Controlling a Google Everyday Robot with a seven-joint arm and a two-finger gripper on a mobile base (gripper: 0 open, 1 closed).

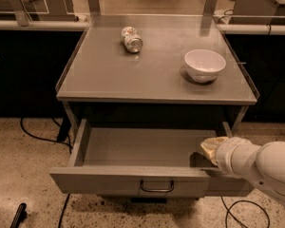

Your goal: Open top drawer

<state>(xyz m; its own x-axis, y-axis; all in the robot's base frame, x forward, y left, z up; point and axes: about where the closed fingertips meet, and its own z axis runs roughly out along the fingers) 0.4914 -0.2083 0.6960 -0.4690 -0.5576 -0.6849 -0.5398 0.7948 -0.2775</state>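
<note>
The top drawer (133,180) of the grey metal cabinet stands pulled far out, its shallow grey interior bare. Its flat front carries a small dark loop handle (156,186) at the centre. My white arm comes in from the lower right. My gripper (205,156) reaches into the drawer's right end, just behind the front panel, well to the right of the handle.
On the cabinet top (109,80) lie a crushed can (132,39) on its side at the back and a white bowl (204,64) at the right. Black cables (38,137) run over the speckled floor. Dark counters flank the cabinet on both sides.
</note>
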